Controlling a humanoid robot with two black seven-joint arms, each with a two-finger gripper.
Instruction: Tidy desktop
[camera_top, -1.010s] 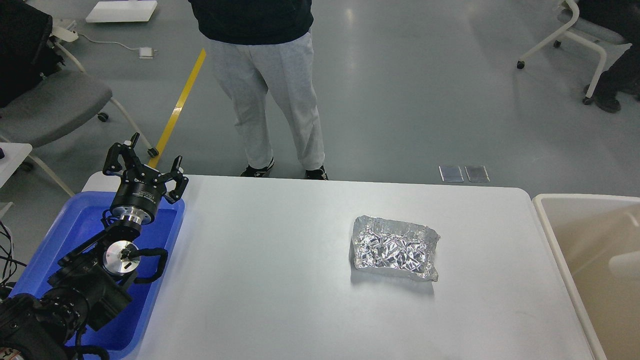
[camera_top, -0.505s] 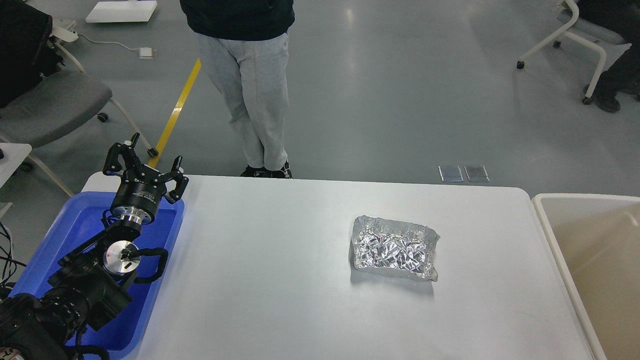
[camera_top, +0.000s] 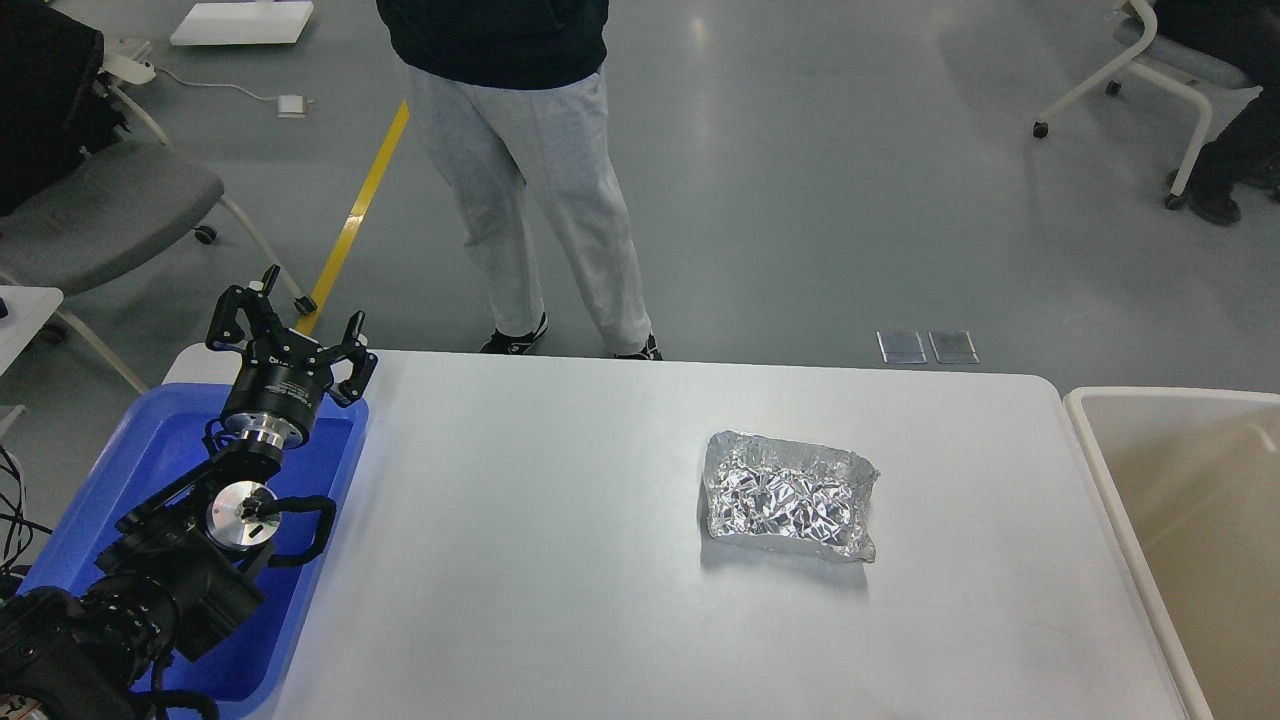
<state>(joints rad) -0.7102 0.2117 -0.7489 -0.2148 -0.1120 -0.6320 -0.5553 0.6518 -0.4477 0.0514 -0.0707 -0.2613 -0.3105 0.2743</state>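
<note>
Task barely begun: 1 crumpled foil wad (camera_top: 790, 497) lies right of centre on white table (camera_top: 560, 560), untouched. Left gripper (camera_top: 290, 335) hovers over blue tray (camera_top: 140, 460) at table's left end, fingers spread, holding nothing. Right arm out of view. Beige bin (camera_top: 1180, 500) beside table's right edge, likely destination. Grey floor, person (camera_top: 530, 170) standing behind, chairs around.

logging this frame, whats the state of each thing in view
left tool: open, empty, raised over the blue tray's far end
blue tray: on the desktop's left end
foil packet: crumpled, lying flat on the desktop, untouched
beige bin: open, at the right
</note>
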